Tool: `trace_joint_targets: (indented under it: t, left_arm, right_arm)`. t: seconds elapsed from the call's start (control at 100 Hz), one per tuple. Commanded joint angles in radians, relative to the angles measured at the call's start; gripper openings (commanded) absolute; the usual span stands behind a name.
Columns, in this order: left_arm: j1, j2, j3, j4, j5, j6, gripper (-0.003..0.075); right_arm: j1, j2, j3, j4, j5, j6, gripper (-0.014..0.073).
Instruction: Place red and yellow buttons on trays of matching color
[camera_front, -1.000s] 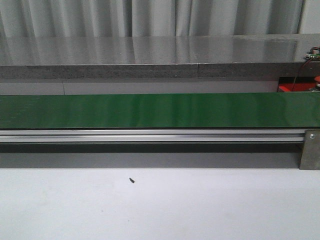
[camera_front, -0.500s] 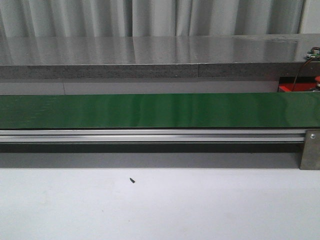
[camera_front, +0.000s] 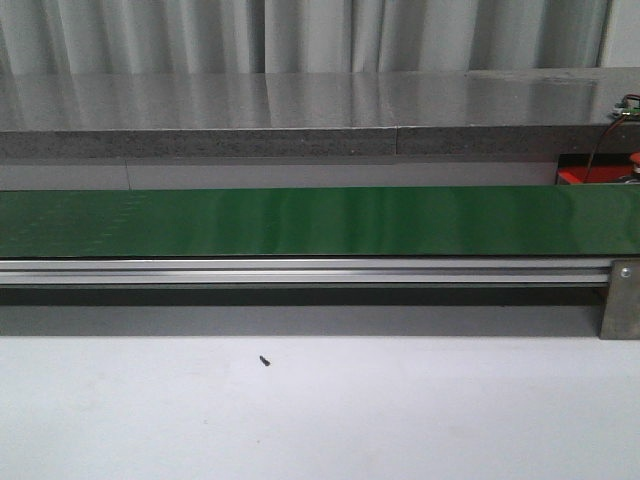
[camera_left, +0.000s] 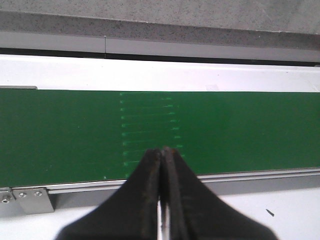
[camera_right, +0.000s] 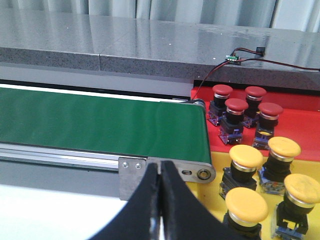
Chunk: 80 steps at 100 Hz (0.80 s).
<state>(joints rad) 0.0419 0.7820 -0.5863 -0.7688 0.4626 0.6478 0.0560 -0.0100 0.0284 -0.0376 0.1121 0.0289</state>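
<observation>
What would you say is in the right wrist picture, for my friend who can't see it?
Four red buttons stand on a red tray and four yellow buttons on a yellow tray, beside the end of a bare green conveyor belt. The right gripper is shut and holds nothing, near the belt's metal end bracket.

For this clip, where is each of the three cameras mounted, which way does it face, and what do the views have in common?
Front view: looks forward over the white table at the green conveyor belt; no arm shows.
Left wrist view: rides the left arm above the belt; the shut left gripper shows.
Right wrist view: rides the right arm near the belt's end; the shut right gripper shows, with red buttons on the red tray and yellow buttons on the yellow tray.
Shared: all three show the belt.
</observation>
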Motion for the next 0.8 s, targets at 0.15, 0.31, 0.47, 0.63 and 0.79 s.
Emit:
trace_joint_targets:
  t: [0.15, 0.31, 0.47, 0.63, 0.79]
  left_arm:
    - [-0.007, -0.004, -0.027, -0.031, -0.041, -0.004, -0.002]
    - [-0.007, -0.019, -0.027, 0.031, -0.071, -0.005, -0.002]
    - [-0.017, -0.094, -0.025, 0.255, -0.075, -0.18, -0.002]
    - [-0.062, -0.184, 0.019, 0.567, -0.14, -0.429, -0.002]
    - [-0.112, -0.301, 0.14, 0.842, -0.257, -0.685, -0.002]
  right_arm:
    - [-0.005, -0.018, -0.017, -0.009, -0.084, 0.001, -0.0067]
    - [-0.005, -0.018, -0.017, -0.009, -0.084, 0.001, -0.0067]
    - [-0.005, -0.018, -0.017, -0.009, -0.084, 0.001, -0.0067]
    - [-0.005, -0.018, -0.017, -0.009, -0.084, 0.001, -0.0067]
    - [-0.005, -0.018, -0.017, -0.009, -0.084, 0.001, -0.0067]
